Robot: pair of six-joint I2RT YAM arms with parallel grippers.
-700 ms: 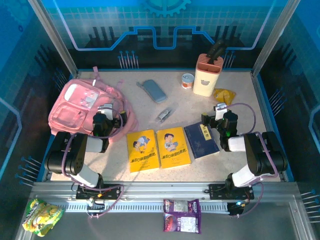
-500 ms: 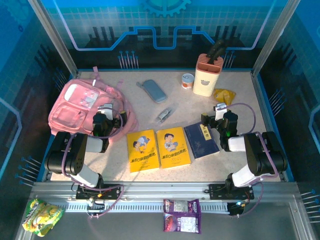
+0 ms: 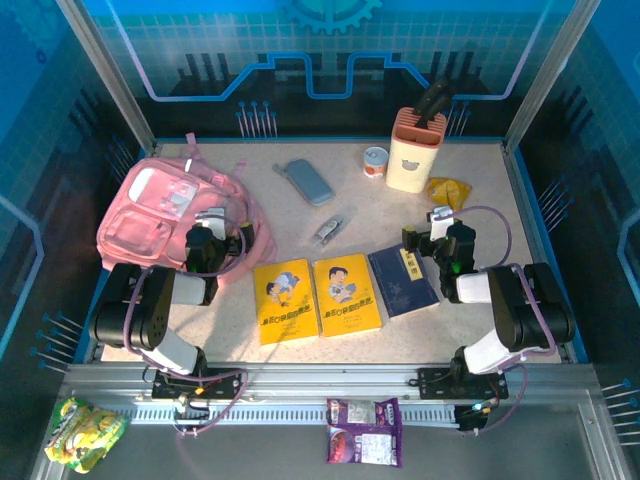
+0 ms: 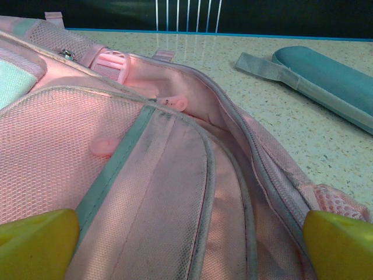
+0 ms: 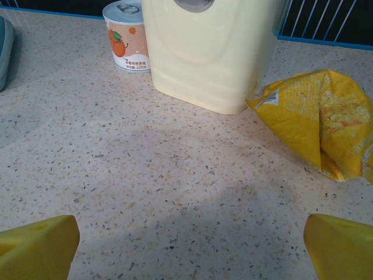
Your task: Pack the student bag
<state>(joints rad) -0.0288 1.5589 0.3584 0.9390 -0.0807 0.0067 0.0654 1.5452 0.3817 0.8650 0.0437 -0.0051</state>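
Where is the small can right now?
In the top view the can stands near the far edge of the table, just left of the cream holder, right of the grey-blue case.

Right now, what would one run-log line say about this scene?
left gripper: open, at soft pink fabric backpack | right gripper: open, above speckled beige table | held: nothing
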